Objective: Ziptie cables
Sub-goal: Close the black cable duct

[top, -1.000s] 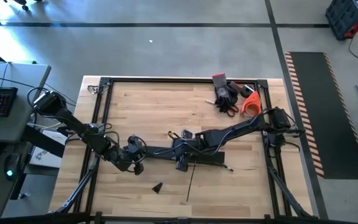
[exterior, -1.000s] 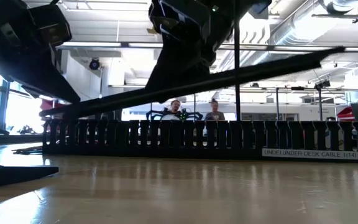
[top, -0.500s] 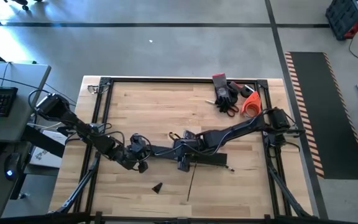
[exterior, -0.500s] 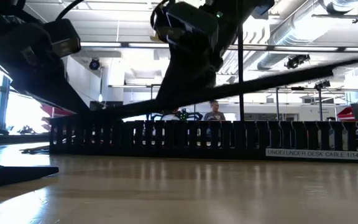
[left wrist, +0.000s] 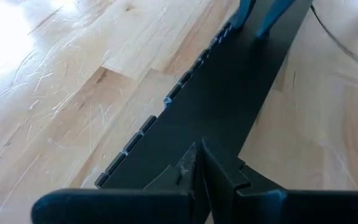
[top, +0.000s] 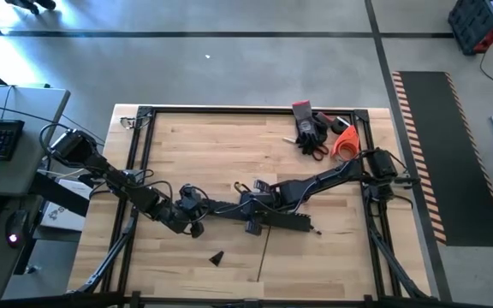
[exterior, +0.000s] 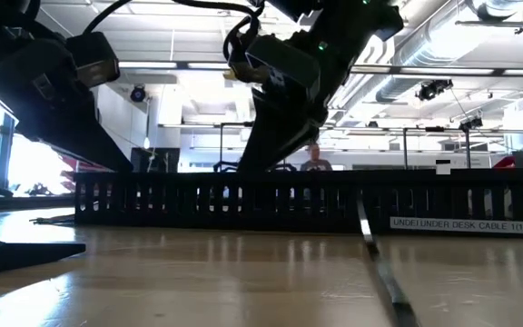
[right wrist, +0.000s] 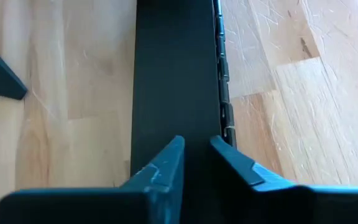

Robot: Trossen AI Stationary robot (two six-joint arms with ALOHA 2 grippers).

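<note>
Pale wooden table (top: 195,137) in a big, bright workshop, with people far off behind it. Down its middle lies the slotted black rail (exterior: 216,202) (the label on its end reads as an under-desk cable tray). A flat black strip (right wrist: 173,74) rests along its top like a lid.

The left gripper (top: 191,214) sits at the rail's left end. Its claw is pressed together right at the tip of the flat strip, though I can't make out whether it is actually pinching it. The right gripper (top: 251,214) is low over the middle of the strip. Its two fingers stand a narrow gap apart, and nothing shows between them except the black surface below.

As for the cables, I can't find them in any view. They may lie inside the rail under the strip, but that is only my guess.

A thin dark strand (top: 262,255) lies loose on the wood in front of the rail, with a small black wedge (top: 216,257) near it. Black gloves with scissors (top: 312,130) and an orange item (top: 346,142) wait at the far right corner, well apart from the work.

My reading is that the job is at an early stage. The rail looks covered, but no bundle is gathered and no tie is cinched. Both are left to do, and so is any trimming.
</note>
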